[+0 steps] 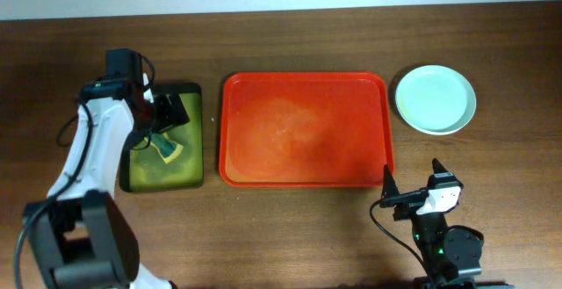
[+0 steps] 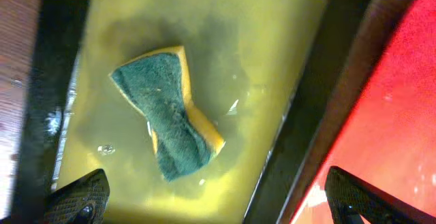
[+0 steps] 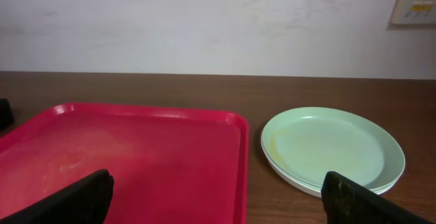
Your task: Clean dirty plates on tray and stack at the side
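Mint-green plates (image 3: pixel 332 149) sit stacked on the bench (image 1: pixel 290 236) just right of the red tray (image 1: pixel 304 129). Left of it, the left gripper (image 2: pixel 216 200), jaws open, hovers over a sponge (image 2: pixel 167 112) in a black tray (image 2: pixel 41 81). The right gripper (image 3: pixel 218 197), jaws open, hangs near the red tray's front right corner.

Seen from overhead, the plates (image 1: pixel 435 99) look like one disc; the right wrist view shows at least two rims, but the exact count is unclear. The left arm (image 1: pixel 101 135) hides part of the sponge (image 1: pixel 166 148) and black tray (image 1: pixel 189 170) in the overhead view. In the left wrist view the lower edge cuts off the fingertips (image 2: pixel 80 195), and the right edge cuts off most of the red tray (image 2: pixel 402 101).
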### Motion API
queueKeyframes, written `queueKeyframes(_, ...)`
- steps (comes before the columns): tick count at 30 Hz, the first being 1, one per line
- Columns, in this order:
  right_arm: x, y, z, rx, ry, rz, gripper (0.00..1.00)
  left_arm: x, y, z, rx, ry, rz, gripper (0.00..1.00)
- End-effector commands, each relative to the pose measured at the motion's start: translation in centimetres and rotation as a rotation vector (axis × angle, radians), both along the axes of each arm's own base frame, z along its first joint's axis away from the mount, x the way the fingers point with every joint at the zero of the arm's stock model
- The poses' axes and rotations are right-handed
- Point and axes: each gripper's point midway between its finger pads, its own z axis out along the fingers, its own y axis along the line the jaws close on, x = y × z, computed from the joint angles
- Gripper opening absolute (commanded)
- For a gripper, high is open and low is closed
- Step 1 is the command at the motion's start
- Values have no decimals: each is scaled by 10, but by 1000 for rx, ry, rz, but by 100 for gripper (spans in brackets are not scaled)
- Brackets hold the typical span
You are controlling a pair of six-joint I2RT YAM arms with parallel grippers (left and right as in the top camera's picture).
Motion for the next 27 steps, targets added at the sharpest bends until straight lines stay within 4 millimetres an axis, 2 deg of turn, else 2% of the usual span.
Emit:
queueKeyframes(1, 0, -4, -2, 10, 2, -23, 98, -15, 5, 50, 103, -238, -97, 99)
queueKeyframes(2, 0, -4, -2, 10, 2, -22, 98, -21, 4, 55, 126, -290, -129, 99)
queueKeyframes(5, 0, -4, -2, 10, 2, -22, 98, -69, 0, 52, 211, -410, -243, 99)
queueKeyframes(7, 0, -4, -2, 10, 2, -23, 98, -93, -3, 54, 239, -529, -239, 99)
queueKeyframes(9, 0, -4, -2, 10, 2, -22, 98, -113, -9, 60, 253, -692, -240, 99)
queueKeyframes(12, 0, -4, -2, 10, 2, -23, 99, -131, -24, 79, 256, -944, -270, 99)
queueKeyframes(16, 0, -4, -2, 10, 2, -23, 98, -133, -42, 85, 222, -1143, -341, 99)
queueKeyframes(19, 0, -4, -2, 10, 2, -23, 98, -132, -45, 84, 252, -1261, -345, 99)
queueKeyframes(22, 0, -4, -2, 10, 2, -22, 98, -132, -37, 75, 280, -1277, -268, 99)
queueKeyframes(24, 0, -4, -2, 10, 2, -22, 98, -135, -23, 66, 284, -1232, -149, 99)
queueKeyframes(27, 0, -4, -2, 10, 2, -22, 98, -140, -20, 57, 298, -1197, -137, 99)
